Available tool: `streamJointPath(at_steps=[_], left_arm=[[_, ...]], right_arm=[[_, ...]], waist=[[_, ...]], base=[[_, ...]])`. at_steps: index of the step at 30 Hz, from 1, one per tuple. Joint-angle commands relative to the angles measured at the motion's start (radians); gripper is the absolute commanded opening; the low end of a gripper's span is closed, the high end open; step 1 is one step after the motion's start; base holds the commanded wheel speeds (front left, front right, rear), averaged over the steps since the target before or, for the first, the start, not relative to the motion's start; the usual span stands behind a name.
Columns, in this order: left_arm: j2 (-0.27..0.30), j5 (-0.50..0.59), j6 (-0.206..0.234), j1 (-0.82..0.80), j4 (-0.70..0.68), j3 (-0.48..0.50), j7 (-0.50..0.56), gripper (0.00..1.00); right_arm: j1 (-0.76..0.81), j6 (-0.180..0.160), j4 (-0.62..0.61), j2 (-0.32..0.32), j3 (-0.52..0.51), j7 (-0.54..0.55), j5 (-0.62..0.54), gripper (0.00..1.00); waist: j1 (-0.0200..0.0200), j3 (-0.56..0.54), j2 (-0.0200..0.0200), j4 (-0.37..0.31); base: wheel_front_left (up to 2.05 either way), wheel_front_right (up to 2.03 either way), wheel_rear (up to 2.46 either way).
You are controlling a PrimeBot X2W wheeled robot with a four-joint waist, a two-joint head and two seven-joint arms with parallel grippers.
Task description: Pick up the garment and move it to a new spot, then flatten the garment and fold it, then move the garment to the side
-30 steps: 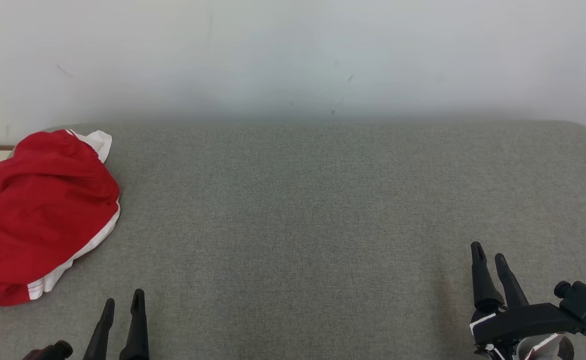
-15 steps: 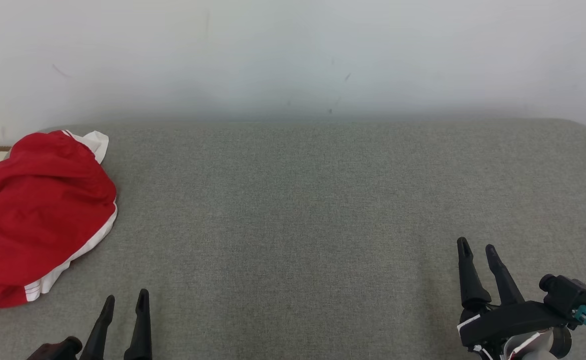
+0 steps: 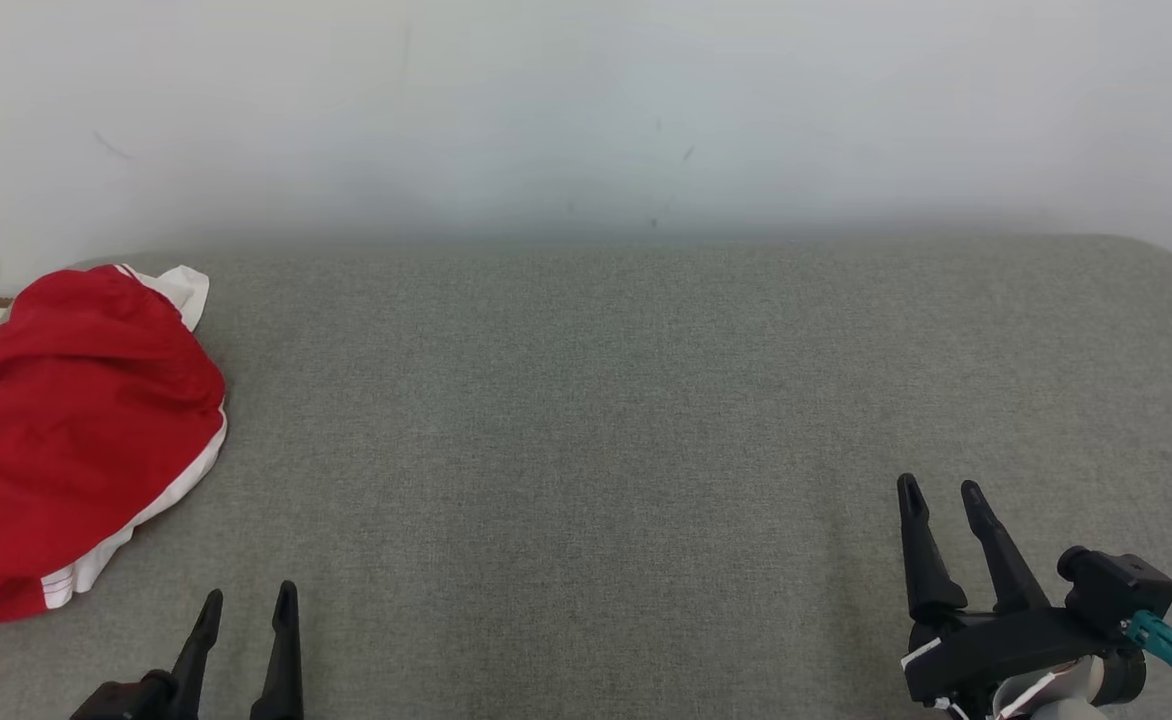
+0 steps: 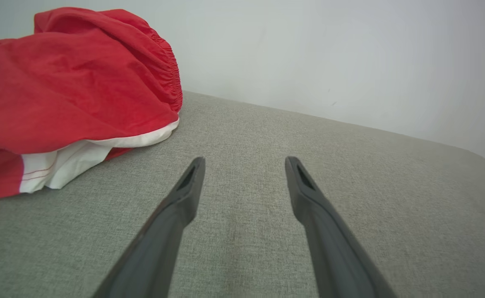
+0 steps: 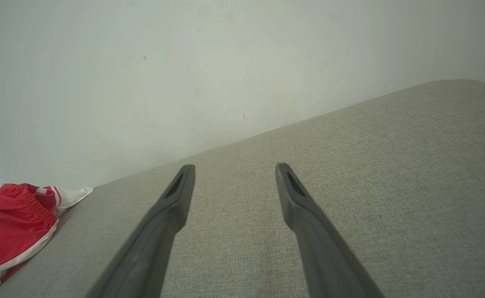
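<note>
Low at seven o'clock in the head view, the left jaws stand spread wide and empty, their two dark fingers [image 3: 286,640] pointing toward twelve over bare cloth. At five o'clock the right jaws are likewise spread and hold nothing. Both sit over the grey fabric-covered bench [image 3: 586,420], apart from everything, which suits a start: nothing is gripped yet, and the wide middle of the bench would serve as the new spot. Out at nine o'clock the garment [image 3: 76,430], red with white trim, lies crumpled in a heap at the bench's left end, close to the pale wall [image 3: 586,100]. Seen along the left wrist, it lies at ten o'clock of the fingertips, near but not touching. Being nearer, the left arm looks the likelier one for the first pick, and the gathered waistband [image 4: 172,74] on top seems a fair hold.
</note>
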Motion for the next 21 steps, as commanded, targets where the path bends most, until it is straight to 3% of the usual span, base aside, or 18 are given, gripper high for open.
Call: streamJointPath(at_steps=[1,21], left_arm=[[0.006,0.027,0.007,-0.011,0.003,0.003,-0.009,1.00],[0.014,0.184,0.076,-0.021,0.047,0.021,-0.036,1.00]], right_arm=[[-0.012,0.000,-0.002,-0.008,0.004,-0.012,-0.024,1.00],[0.006,0.000,0.023,0.011,-0.037,-0.057,-0.222,1.00]], waist=[[0.0000,0.000,0.0000,-0.002],[0.0000,-0.001,0.0000,-0.013]], base=[[0.00,0.00,0.00],[0.00,0.00,0.00]])
